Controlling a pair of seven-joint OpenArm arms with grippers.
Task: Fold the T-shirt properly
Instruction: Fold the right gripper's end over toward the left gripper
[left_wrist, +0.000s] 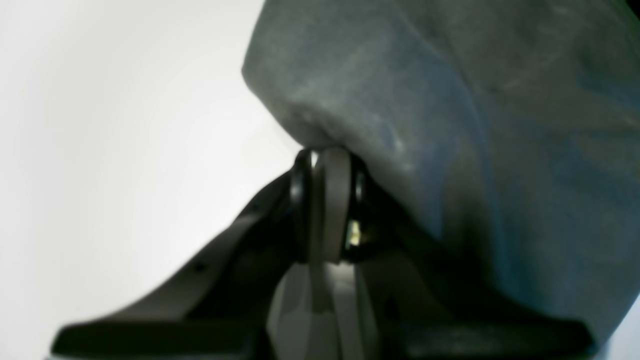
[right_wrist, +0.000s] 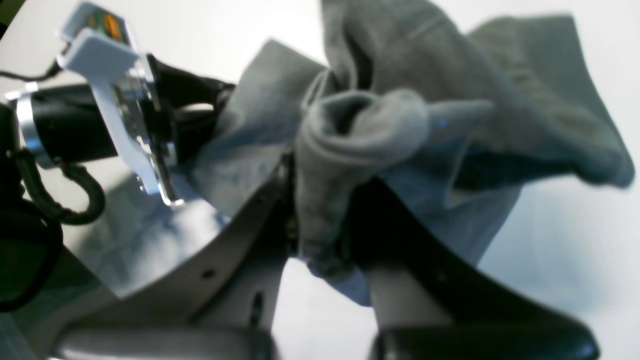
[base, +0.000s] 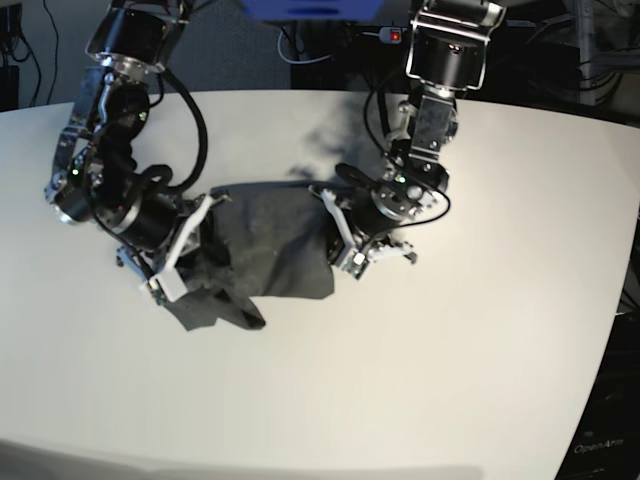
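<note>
"OpenArm" stands printed on the dark stand (base: 603, 448) at the base view's lower-right edge.

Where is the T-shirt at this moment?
In the base view the T-shirt is at the middle of the white table, stretched between the right tool and the left tool, both shut on it.

Plain dark grey soft fabric T-shirt (base: 262, 250): uniform charcoal, no print or pattern visible. Smooth flat tabletop (base: 420, 370): off-white, unmarked. Both robot arms: black housings with silver-white brackets. Far edge: a blue panel (base: 312, 9) and a small red indicator light (base: 395, 36).
</note>
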